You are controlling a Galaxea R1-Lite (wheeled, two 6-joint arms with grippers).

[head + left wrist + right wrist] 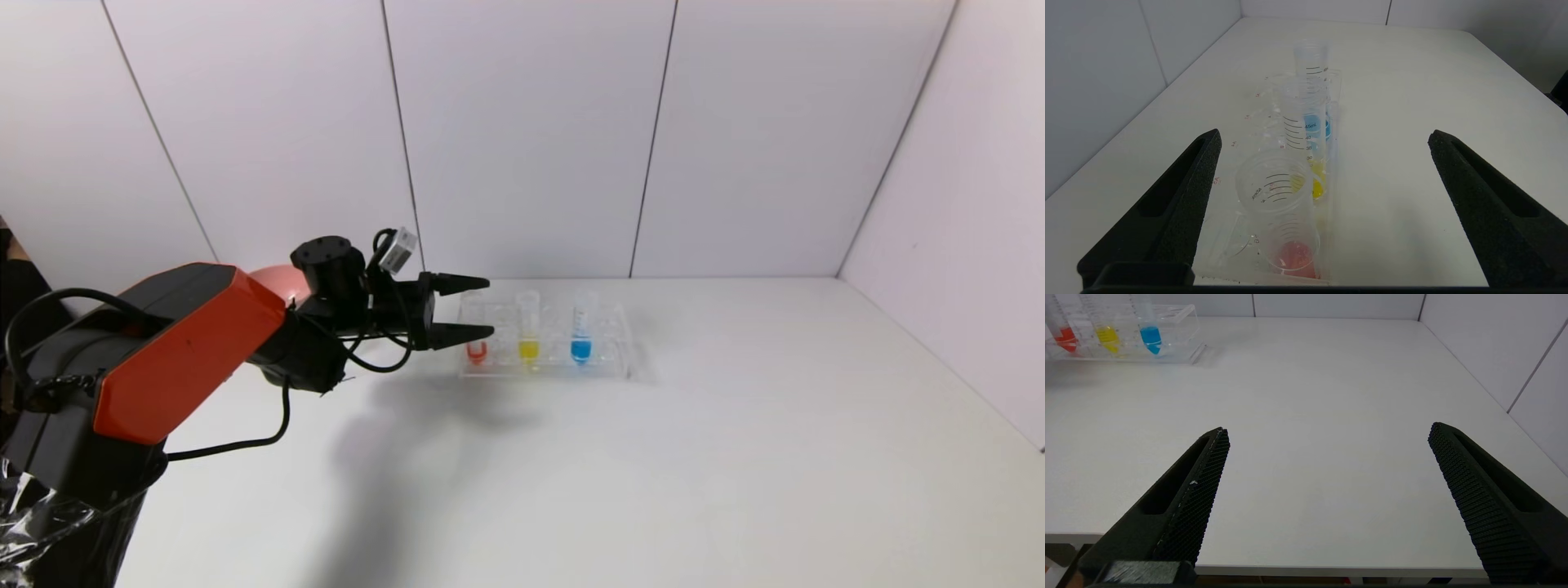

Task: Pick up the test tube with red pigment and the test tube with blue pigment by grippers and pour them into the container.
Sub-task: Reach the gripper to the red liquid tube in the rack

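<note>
Markings: the tubes carry dark graduation lines with numerals. On the middle tube "45mL", "40", "35" and "30" can be read in the left wrist view; the print on the nearest tube there is too curved to make out. Small red characters sit on the rack (545, 359) beside its holes, too small to read with certainty.

Count: three tubes, one clear rack, two pincers. All three tubes stand upright in one row in the rack, on the white surface (694, 457) toward its far side, left of centre.

Red tube (476, 349): leftmost in the row, orange-red liquid at its tip.
Yellow tube (529, 347): middle.
Blue tube (581, 345): rightmost, bright blue liquid at its tip.

Left pincer (465, 309): raised above the surface just left of the rack, fingers pointing right toward the red tube and spread apart, pinching nothing. Its lower fingertip is close to the red tube; contact cannot be confirmed. In the left wrist view the red tube (1290, 245) lies between the spread fingers (1180, 204), with the yellow tube (1310, 179) and blue tube (1314, 122) lined up behind it.

A red-pink rounded object (277, 282) shows partly behind the left arm; cannot identify it.

Right pincer (1327, 498): out of the head view. Its own camera shows it spread wide, empty, at the near edge of the surface, well apart from the rack (1180, 335).
</note>
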